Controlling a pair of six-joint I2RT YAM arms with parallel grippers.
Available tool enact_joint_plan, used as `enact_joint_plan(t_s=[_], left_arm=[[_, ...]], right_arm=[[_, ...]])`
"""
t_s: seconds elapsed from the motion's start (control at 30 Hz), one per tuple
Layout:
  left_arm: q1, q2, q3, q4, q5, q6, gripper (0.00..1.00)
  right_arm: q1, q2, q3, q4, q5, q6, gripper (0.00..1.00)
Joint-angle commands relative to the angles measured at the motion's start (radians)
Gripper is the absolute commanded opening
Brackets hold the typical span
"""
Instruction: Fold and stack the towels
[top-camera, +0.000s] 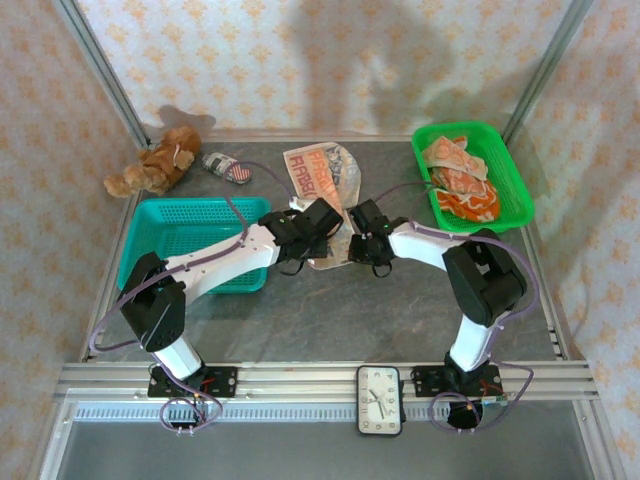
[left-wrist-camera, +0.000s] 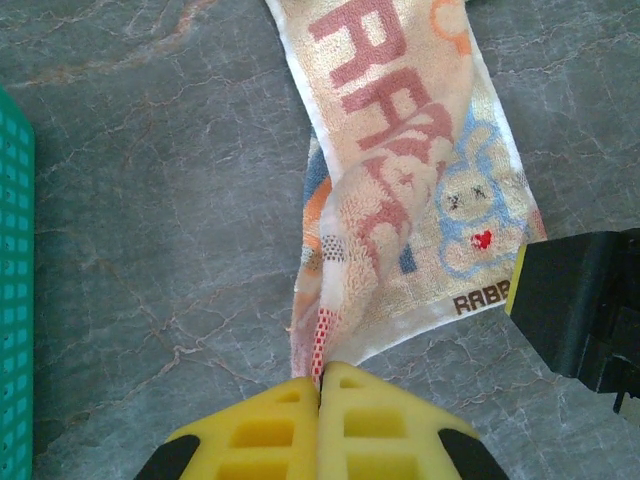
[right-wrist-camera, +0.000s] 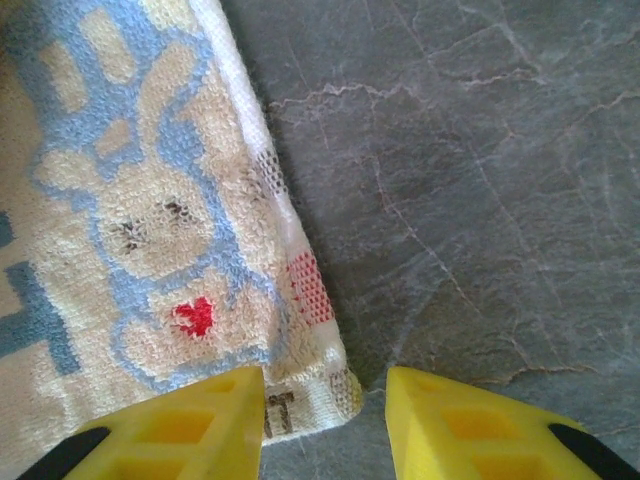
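Observation:
A cream towel printed with "RABBIT" lettering and a blue bunny lies lengthwise on the grey table, at the middle back. My left gripper is at its near end. In the left wrist view that gripper is shut on the towel's bunched near-left corner, which rises into a ridge. My right gripper is at the near-right corner. In the right wrist view it stands open, with the towel's corner between the fingers against the left one and a gap on the right. More towels, cream and orange, lie crumpled in the green basket.
The green basket stands at the back right. A teal basket sits at the left, under the left arm. A brown teddy bear and a small striped shoe lie at the back left. A clock rests on the near rail.

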Motion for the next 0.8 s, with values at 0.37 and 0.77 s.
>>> enact_joint_plan(t_s=[0.37,0.77], left_arm=[[0.013,0.015,0.019,0.012,0.009,-0.006,0.00],[0.060,-0.073,0.105,-0.024,0.028,0.013,0.00]], right_arm=[[0.022,0.088,0.033,0.016,0.038,-0.019,0.18],[-0.018,-0.203,0.114,-0.121,0.117,-0.001,0.00]])
